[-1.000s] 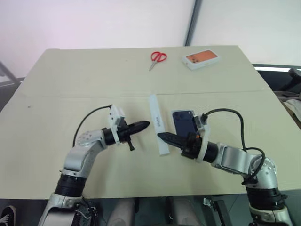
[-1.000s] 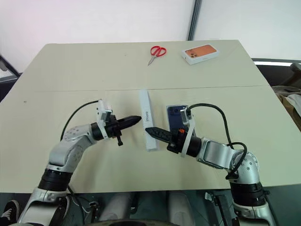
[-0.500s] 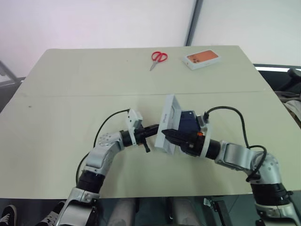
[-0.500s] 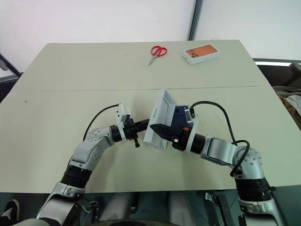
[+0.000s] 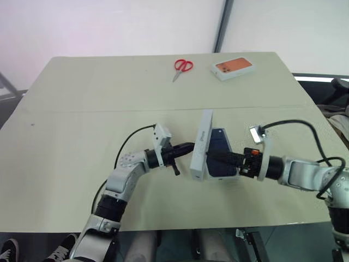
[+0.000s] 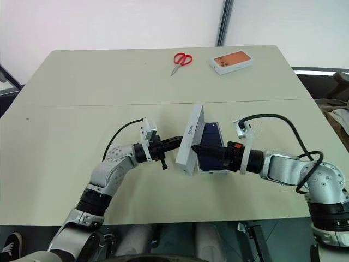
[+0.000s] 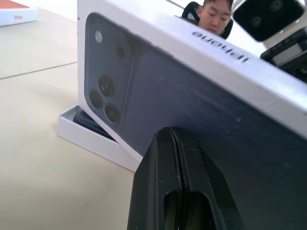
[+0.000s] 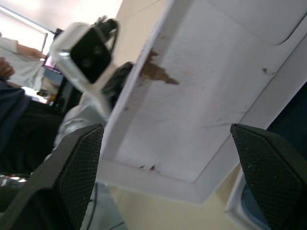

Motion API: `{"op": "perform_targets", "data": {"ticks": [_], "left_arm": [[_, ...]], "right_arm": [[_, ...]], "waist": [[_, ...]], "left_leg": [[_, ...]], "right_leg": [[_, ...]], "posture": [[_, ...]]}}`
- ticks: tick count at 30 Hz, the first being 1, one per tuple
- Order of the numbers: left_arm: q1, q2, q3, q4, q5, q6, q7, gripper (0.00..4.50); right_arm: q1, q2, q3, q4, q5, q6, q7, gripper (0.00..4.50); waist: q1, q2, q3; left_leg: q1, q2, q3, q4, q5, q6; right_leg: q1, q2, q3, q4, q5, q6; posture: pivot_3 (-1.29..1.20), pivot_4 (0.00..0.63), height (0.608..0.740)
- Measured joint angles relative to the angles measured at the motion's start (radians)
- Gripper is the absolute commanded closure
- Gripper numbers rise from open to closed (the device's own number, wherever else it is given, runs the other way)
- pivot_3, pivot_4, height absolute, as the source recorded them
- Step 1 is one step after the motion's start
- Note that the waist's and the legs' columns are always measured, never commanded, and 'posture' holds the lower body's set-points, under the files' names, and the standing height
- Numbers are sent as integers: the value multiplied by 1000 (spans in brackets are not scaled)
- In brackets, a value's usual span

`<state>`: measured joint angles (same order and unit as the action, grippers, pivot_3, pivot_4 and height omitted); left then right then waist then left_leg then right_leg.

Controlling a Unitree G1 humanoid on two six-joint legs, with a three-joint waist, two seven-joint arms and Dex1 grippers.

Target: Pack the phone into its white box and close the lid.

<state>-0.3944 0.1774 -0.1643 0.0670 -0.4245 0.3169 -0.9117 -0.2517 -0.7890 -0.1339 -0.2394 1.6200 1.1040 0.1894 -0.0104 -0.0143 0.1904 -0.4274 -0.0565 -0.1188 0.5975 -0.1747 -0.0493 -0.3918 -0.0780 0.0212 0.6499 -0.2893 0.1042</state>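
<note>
The lid (image 5: 201,143) stands on its long edge at mid-table, leaning over the white box (image 7: 91,140), and its plain white inside (image 8: 201,96) faces my right gripper. The dark navy phone (image 5: 222,158) lies in that box. My left gripper (image 5: 188,146) is shut, its tip (image 7: 173,130) pressed against the lid's outer face with the dark blue phone picture. Over the phone, just right of the lid, my right gripper (image 6: 203,149) is open, its fingers (image 8: 72,177) wide apart and holding nothing.
Red scissors (image 5: 182,66) and a white box with an orange phone picture (image 5: 233,69) lie near the table's far edge. A person (image 7: 218,17) sits beyond the table in the left wrist view. Bare tabletop (image 5: 82,136) stretches to the left.
My right gripper has opened and drawn back to the right. The lid, first upright left of the box, now leans over it. My shut left gripper followed it rightward.
</note>
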Motion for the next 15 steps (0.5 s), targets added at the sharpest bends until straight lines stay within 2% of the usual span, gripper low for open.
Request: {"op": "perform_targets", "data": {"ticks": [4, 7, 10, 15], "left_arm": [[1, 8, 9, -42, -13, 26, 10, 4500], [6, 1, 12, -52, -16, 28, 28, 4500], [7, -8, 12, -55, -21, 36, 39, 4500], [6, -22, 9, -72, -24, 49, 46, 4500]], "right_arm": [[-13, -15, 0, 21, -131, -12, 62, 85], [-38, -58, 0, 106, -291, -46, 135, 85], [-61, -68, -17, 150, -347, -46, 214, 85], [-58, -165, -15, 158, -480, -53, 380, 85]], "waist": [[4, 0, 0], [4, 0, 0], [2, 0, 0], [2, 1, 0]], "left_leg": [[0, -1, 0, 0, 0, 0], [0, -1, 1, 0, 0, 0], [0, -1, 1, -1, 0, 0], [0, -1, 1, -1, 0, 0]], "right_leg": [[1, -1, 0, -1, 0, 0], [1, -1, 0, -2, 0, 0], [0, -1, 0, -2, 0, 1], [1, -1, 0, -2, 0, 1]], "posture": [[0, 150, 740], [0, 150, 740], [0, 150, 740], [0, 150, 740]]}}
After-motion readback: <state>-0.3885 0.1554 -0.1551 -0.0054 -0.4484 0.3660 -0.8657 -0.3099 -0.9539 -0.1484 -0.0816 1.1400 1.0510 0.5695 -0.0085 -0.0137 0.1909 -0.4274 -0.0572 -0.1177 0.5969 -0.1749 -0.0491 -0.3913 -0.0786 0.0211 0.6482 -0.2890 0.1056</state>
